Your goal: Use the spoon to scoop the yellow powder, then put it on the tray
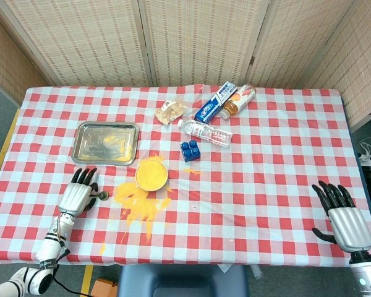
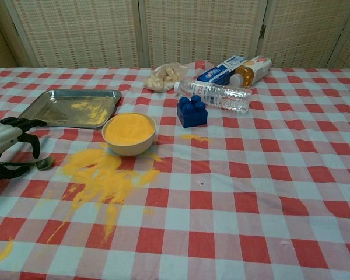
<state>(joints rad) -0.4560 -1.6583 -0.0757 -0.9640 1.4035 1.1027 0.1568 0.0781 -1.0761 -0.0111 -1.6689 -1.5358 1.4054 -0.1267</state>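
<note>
A: Looking at your left hand [image 1: 77, 197], is it holding the spoon [image 2: 44, 163]?

B: Its fingers are curling down over the spoon's handle at the left edge of the worktop [image 1: 266, 185], and the spoon's bowl is poking out just beside the fingertips [image 2: 34, 150]. Whether you are actually gripping the handle, I cannot tell.

A: And your right hand [image 1: 346, 221]?

B: It is hovering palm down near the right edge, fingers spread, grasping nothing.

A: Where is the powder sitting?

B: The bowl of yellow powder [image 2: 129, 132] is standing just right of the spoon, with a wide yellow spill [image 2: 102, 175] lying in front of it. The tray [image 1: 107, 143] is sitting behind the left hand, carrying a little yellow powder.

A: Anything further out?

B: A blue block [image 2: 192, 112], a water bottle [image 2: 214, 95] lying down, a toothpaste box [image 1: 214, 103], a small orange bottle [image 1: 240, 99] and a snack bag [image 1: 169, 112] are lying beyond.
</note>
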